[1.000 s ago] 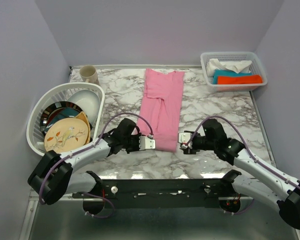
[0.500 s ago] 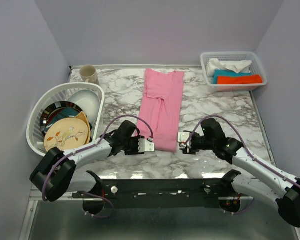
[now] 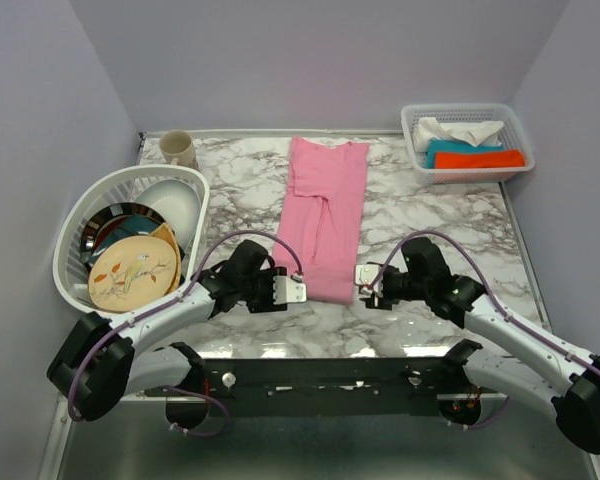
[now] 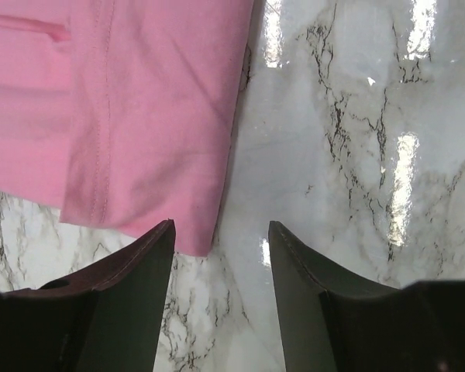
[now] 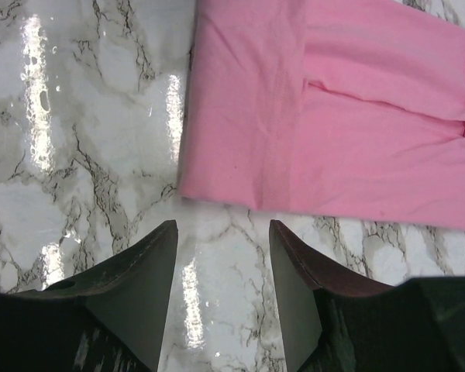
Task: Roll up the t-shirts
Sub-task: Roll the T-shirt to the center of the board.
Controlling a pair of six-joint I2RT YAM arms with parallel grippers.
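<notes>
A light-pink t-shirt [image 3: 325,215] lies folded into a long narrow strip down the middle of the marble table, its near end towards the arms. My left gripper [image 3: 298,290] sits just left of the strip's near-left corner [image 4: 194,232], open and empty, with the pink corner reaching between its fingertips. My right gripper [image 3: 361,279] stands open just right of the near-right corner [image 5: 217,178], also holding nothing. In both wrist views the pink fabric lies flat, untouched.
A white basket [image 3: 75,240] with plates and bowls stands at the left, a beige mug [image 3: 178,148] behind it. A white tray [image 3: 466,170] with folded white, teal and orange cloths sits at the back right. Walls close in on three sides.
My left gripper has opened, let go of the shirt's near-left corner and drawn back slightly to the left. The right gripper has stayed open and nearly still.
</notes>
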